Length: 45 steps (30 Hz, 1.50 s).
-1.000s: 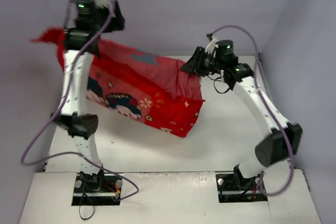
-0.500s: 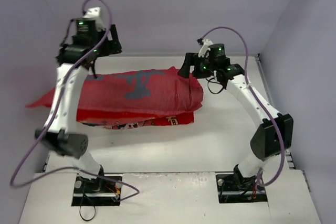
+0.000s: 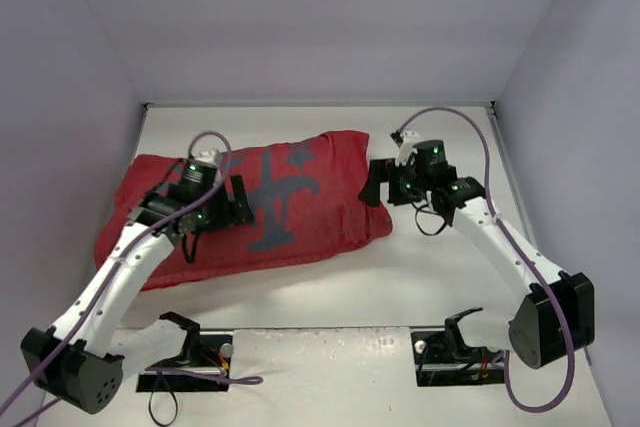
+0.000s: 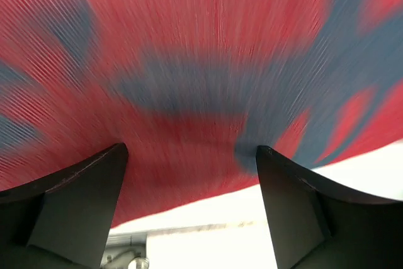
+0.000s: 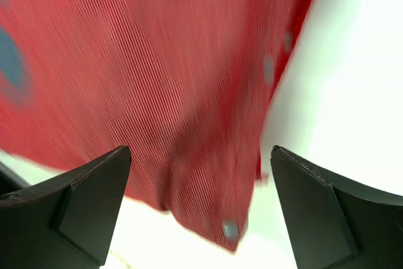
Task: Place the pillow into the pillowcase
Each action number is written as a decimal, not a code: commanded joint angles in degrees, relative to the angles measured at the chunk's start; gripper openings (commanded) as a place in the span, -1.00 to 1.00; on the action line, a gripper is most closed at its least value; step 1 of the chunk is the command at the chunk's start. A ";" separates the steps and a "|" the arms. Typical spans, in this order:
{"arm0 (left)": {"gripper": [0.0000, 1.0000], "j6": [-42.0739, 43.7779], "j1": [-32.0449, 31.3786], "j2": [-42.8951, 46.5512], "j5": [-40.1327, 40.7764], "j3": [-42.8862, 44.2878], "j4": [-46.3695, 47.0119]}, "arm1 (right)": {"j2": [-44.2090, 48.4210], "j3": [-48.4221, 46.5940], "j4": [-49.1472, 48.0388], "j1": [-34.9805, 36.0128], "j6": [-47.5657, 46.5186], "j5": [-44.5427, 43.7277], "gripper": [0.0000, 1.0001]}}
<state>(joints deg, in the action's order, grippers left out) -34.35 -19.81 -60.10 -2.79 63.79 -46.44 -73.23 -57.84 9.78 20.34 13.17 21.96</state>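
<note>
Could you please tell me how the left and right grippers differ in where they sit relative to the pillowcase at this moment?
The left gripper is over the middle of the pillowcase, by its dark blue print; the right gripper is at the pillowcase's right end. Below the left gripper is nearly all fabric; below the right gripper, the fabric's edge and bare table show. Both are open and grip nothing.
</note>
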 commanded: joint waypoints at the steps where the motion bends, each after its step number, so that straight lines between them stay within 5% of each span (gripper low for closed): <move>1: 0.58 -6.78 -3.65 1.48 0.59 -3.22 1.77 | 3.53 6.14 -2.48 0.14 2.30 1.40 0.76; 6: 0.58 -1.88 -1.20 -8.76 2.26 -4.30 11.00 | 1.79 9.86 -9.25 0.67 4.84 6.52 0.73; 12: 0.58 9.29 9.60 -30.21 1.04 18.09 15.67 | -4.37 5.65 -12.77 6.72 4.67 7.23 0.57; 15: 0.58 10.88 11.02 -32.10 -0.55 27.42 15.50 | -4.82 4.15 -12.60 13.48 4.33 4.70 0.55; 19: 0.58 8.95 10.85 -22.90 -1.87 28.59 15.58 | 0.18 2.21 -10.22 20.52 -3.72 -8.21 0.96; 25: 0.58 3.33 10.94 -1.28 2.61 14.54 12.79 | 3.81 -7.25 -10.22 31.85 -23.34 -26.68 1.00; 33: 0.58 -4.84 10.85 14.82 0.87 -3.05 3.81 | -22.17 -25.81 -10.31 38.54 -41.90 -29.51 1.00; 40: 0.59 -2.92 10.94 25.45 6.37 -2.62 -5.06 | -38.90 -37.25 -11.45 39.60 -46.92 -31.71 1.00; 45: 0.58 -1.86 10.94 28.02 8.15 -1.21 -9.11 | -49.19 -40.24 -14.35 39.08 -46.49 -40.85 1.00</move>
<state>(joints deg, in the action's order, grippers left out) -36.82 -8.93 -32.38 2.55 59.44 -53.69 -120.79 -93.51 -0.16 59.86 -32.73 -11.31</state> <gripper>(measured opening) 0.792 0.999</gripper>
